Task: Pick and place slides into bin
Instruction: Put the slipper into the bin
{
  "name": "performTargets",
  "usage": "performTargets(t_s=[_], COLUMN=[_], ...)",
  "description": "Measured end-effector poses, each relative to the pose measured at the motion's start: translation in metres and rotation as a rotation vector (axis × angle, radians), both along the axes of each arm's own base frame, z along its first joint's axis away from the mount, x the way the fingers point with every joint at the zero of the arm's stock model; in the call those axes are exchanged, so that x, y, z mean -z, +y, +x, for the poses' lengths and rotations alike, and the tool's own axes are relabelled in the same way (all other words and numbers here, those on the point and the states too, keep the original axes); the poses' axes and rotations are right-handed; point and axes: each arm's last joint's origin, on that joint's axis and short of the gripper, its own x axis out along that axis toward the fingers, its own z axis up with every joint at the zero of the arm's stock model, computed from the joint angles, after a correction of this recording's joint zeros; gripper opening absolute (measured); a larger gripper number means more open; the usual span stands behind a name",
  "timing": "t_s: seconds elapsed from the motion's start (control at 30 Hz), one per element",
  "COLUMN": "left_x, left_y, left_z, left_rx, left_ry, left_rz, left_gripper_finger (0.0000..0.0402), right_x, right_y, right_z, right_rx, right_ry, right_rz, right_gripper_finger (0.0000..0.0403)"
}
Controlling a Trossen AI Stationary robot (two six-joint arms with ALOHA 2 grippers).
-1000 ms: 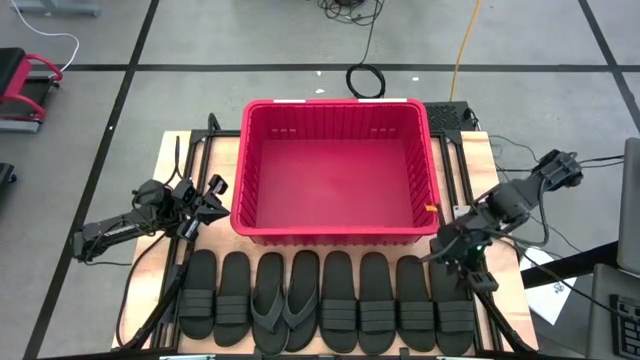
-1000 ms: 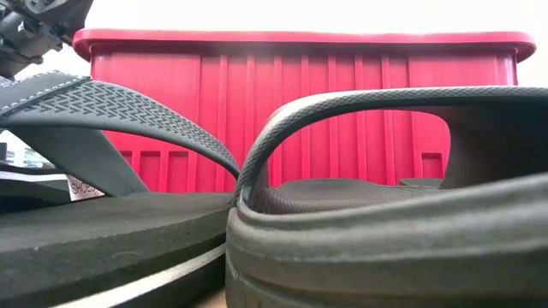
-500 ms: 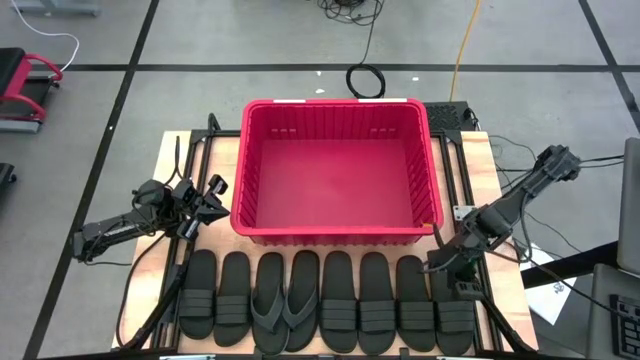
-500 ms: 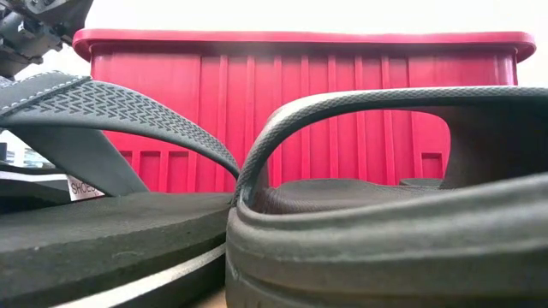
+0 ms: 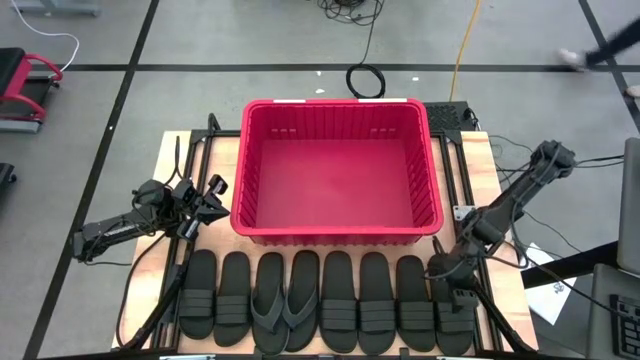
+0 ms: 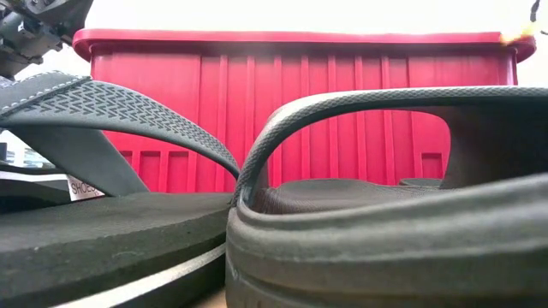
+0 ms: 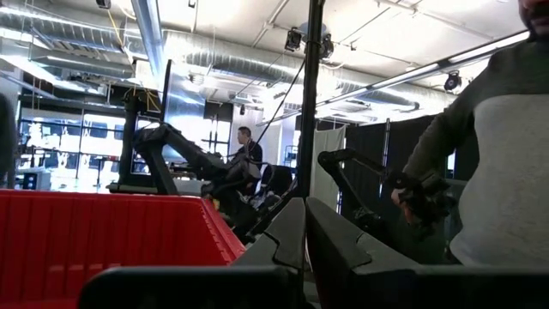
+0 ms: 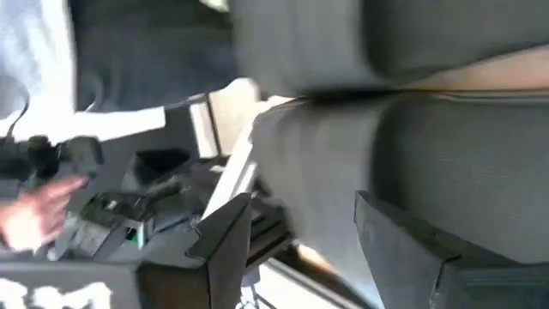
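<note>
While the right end effector (image 5: 447, 272), fingers apart, hangs over the rightmost of the eight slides (image 5: 455, 303) rowed on the tabletop before the empty bin (image 5: 338, 232), it should straddle the band squarely before clamping; the left (image 5: 207, 197) waits together.

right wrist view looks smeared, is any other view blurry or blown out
Right wrist view: motion-smeared; the sandal is streaky. Low view: the near flip-flops fill the frame, with blown-out white above the red bin. Left wrist view: bright windows behind, close dark fingers in shadow. High view: evenly lit and sharp.
</note>
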Motion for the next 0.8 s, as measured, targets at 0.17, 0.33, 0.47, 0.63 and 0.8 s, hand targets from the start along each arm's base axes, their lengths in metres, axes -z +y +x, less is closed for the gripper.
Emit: performTargets(t_s=[0.17, 0.33, 0.47, 0.63, 0.8], left_x=[0.000, 0.000, 0.000, 0.000, 0.000], left_y=[0.000, 0.000, 0.000, 0.000, 0.000], left_z=[0.000, 0.000, 0.000, 0.000, 0.000], left_rx=[0.000, 0.000, 0.000, 0.000, 0.000], left_ry=[0.000, 0.000, 0.000, 0.000, 0.000], left_rz=[0.000, 0.000, 0.000, 0.000, 0.000], left_gripper_finger=[0.0019, 0.0019, 0.0019, 0.0019, 0.0019], right_x=[0.020, 0.031, 0.035, 0.037, 0.037], right_y=[0.000, 0.005, 0.008, 0.008, 0.008], right_z=[-0.006, -0.013, -0.017, -0.019, -0.018], right_rx=[0.054, 0.067, 0.076, 0.095, 0.089], right_ry=[0.025, 0.015, 0.001, -0.015, -0.031], right_rz=[0.012, 0.089, 0.120, 0.104, 0.103], right_gripper_finger=[0.0201, 0.0201, 0.0201, 0.0201, 0.0201])
